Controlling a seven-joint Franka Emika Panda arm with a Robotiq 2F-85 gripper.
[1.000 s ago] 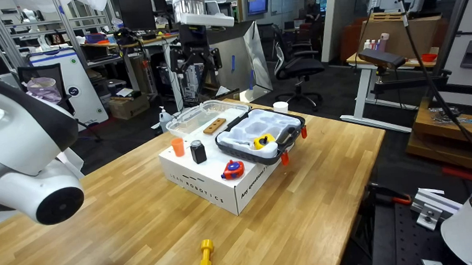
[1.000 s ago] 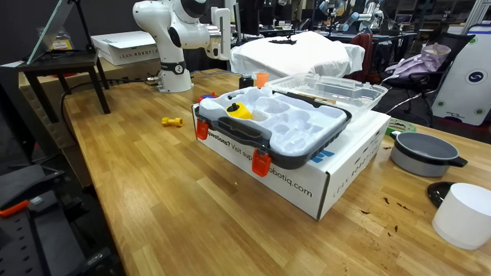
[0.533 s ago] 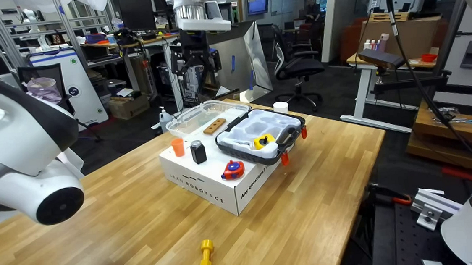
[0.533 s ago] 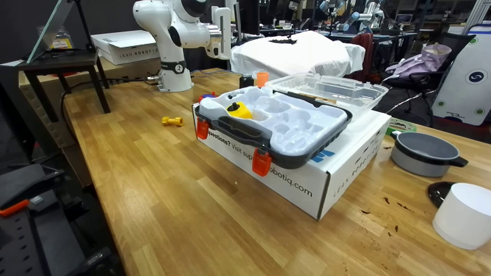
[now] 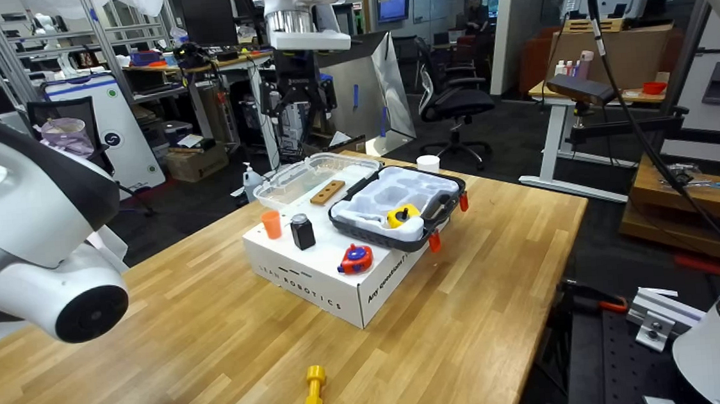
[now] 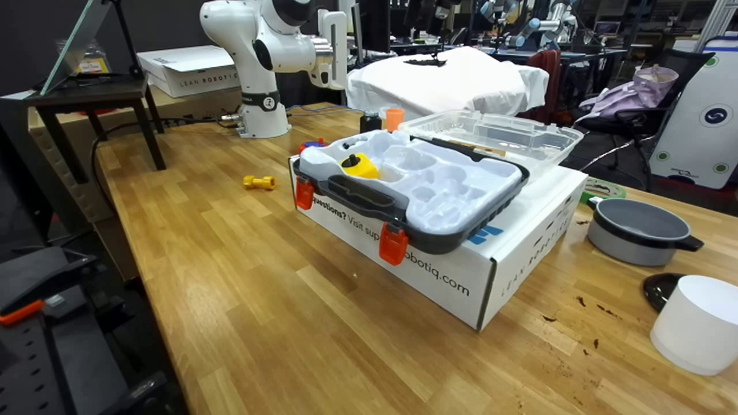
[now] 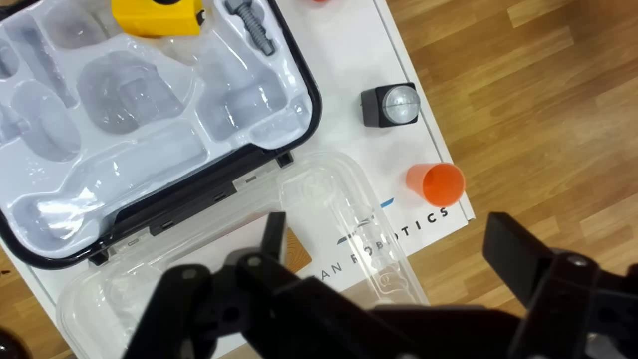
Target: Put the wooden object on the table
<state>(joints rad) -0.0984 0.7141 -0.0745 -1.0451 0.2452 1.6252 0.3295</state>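
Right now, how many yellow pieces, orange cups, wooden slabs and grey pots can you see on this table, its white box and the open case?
Yellow pieces: 2, one on the table, one in the open case
Orange cup: 1
Wooden slab: 1
Grey pot: 1
Total: 5

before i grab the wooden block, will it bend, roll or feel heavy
The block should be stiff: it looks like solid wood. It probably won't roll or tip, being long, low and flat-sided. It may feel fairly light, as it is slim.
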